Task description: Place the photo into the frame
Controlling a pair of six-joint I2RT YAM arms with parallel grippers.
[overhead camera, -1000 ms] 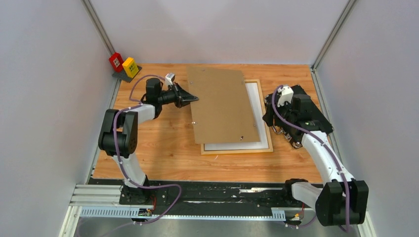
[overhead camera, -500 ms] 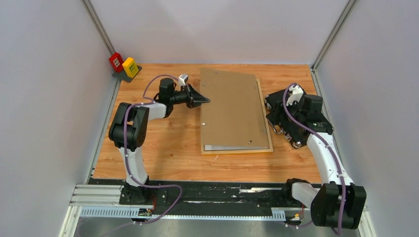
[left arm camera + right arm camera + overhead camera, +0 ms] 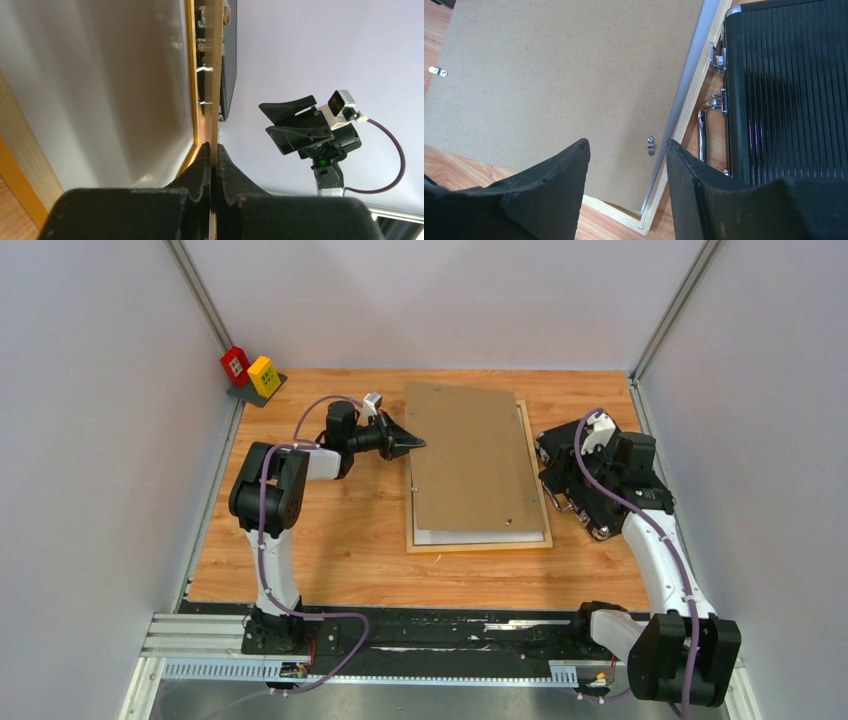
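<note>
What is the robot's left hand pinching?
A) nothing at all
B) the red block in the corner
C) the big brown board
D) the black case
C. The left gripper is shut on the left edge of the brown board, and the left wrist view shows its two fingers clamped on that thin edge.

The panel [image 3: 470, 455] covers nearly all the photo [image 3: 470, 537] — only a white strip shows at the near edge — and most of the frame [image 3: 480, 547]. The case [image 3: 784, 90] runs off the right wrist view's edge; from above, the right arm [image 3: 655, 540] hides much of it.
</note>
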